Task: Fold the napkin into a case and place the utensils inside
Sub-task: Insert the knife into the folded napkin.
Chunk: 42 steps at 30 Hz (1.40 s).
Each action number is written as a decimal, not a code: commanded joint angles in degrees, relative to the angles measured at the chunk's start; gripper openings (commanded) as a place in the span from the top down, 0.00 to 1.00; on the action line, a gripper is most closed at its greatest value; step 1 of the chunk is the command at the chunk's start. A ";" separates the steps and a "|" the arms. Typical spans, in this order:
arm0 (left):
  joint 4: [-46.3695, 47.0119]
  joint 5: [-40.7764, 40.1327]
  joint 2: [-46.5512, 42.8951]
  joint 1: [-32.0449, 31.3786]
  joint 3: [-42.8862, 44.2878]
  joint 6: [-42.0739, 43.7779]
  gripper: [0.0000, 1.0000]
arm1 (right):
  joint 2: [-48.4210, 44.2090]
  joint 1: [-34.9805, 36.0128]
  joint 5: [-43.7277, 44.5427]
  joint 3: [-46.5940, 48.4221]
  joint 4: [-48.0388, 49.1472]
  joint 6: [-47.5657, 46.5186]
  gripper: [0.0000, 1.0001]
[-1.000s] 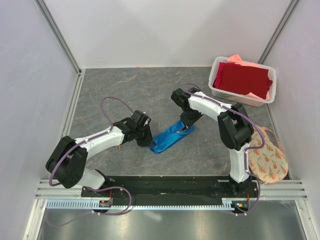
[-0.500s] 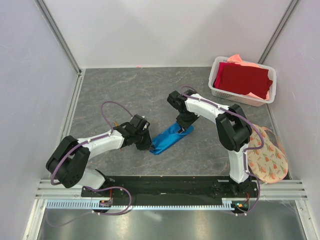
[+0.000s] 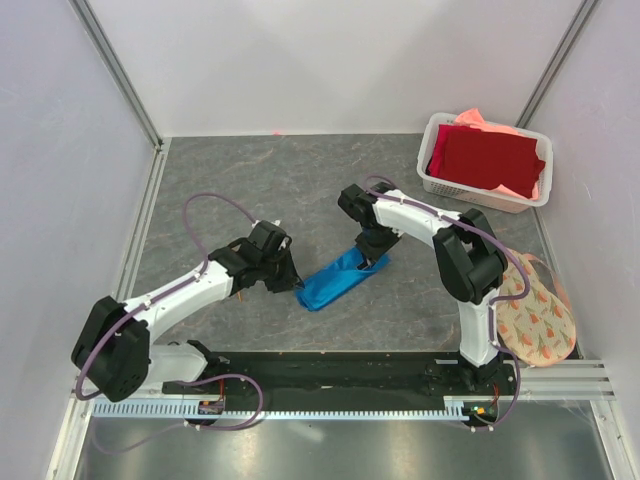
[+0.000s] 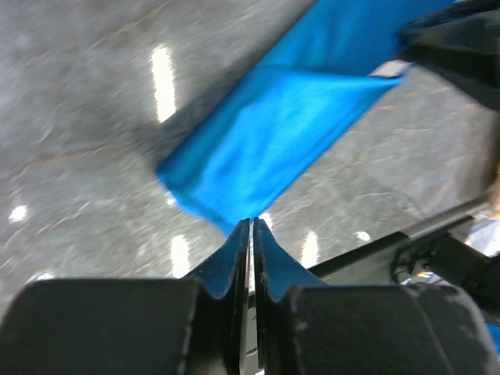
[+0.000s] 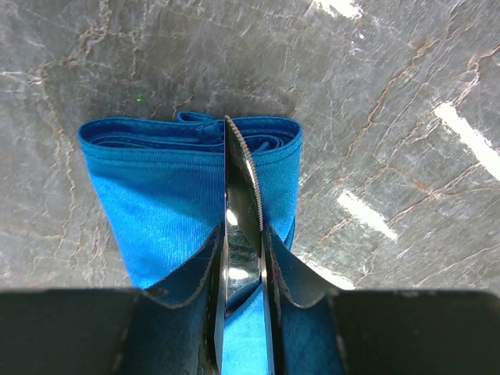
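The bright blue napkin point(image 3: 335, 280) lies mid-table, folded into a narrow layered case. My right gripper point(image 3: 372, 250) hovers over its far right end. In the right wrist view the right gripper point(image 5: 241, 233) is shut on a utensil, a shiny serrated knife blade point(image 5: 241, 180). The blade stands on edge above the case's folded end point(image 5: 156, 187). My left gripper point(image 3: 288, 275) is at the case's near left end. In the left wrist view the left gripper point(image 4: 251, 223) is shut with nothing seen between its fingers, and the blue corner point(image 4: 289, 133) lies just past the tips.
A white basket point(image 3: 475, 196) at the back right holds a dark red cloth point(image 3: 490, 158) over a salmon-pink one point(image 3: 478, 118). A round floral mat point(image 3: 540, 315) lies at the right edge beside the right arm. Walls enclose the table on three sides.
The left arm's elbow has swung out to the left and its gripper has shifted slightly by the napkin's near end. The right gripper has stayed over the far end with the knife.
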 commanded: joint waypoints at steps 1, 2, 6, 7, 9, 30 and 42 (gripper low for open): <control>-4.73 -2.42 2.52 0.41 -0.90 -1.03 0.92 | -2.96 -0.19 -0.27 -0.23 0.14 0.62 0.77; -4.38 -2.32 2.96 0.41 -1.08 -1.30 0.92 | -2.96 -0.28 -0.44 -0.23 0.05 0.62 0.77; -2.28 -1.18 4.81 0.41 -2.40 -1.91 0.92 | -2.78 -0.19 -1.32 -0.40 0.40 0.53 0.76; -1.05 -0.31 5.59 0.41 -2.57 -2.00 0.92 | -2.87 -0.19 -1.50 -0.41 0.49 0.53 0.76; 0.80 0.75 6.56 -0.03 -3.19 -2.61 0.92 | -2.78 -0.19 -1.85 -0.32 0.49 0.53 0.75; 6.08 2.07 13.86 -2.93 -2.93 -3.85 0.92 | -3.84 1.48 -3.70 -2.69 1.37 1.76 0.66; -12.17 2.95 -7.75 0.23 2.16 0.89 0.55 | -9.28 1.30 4.38 1.97 1.02 -16.15 0.14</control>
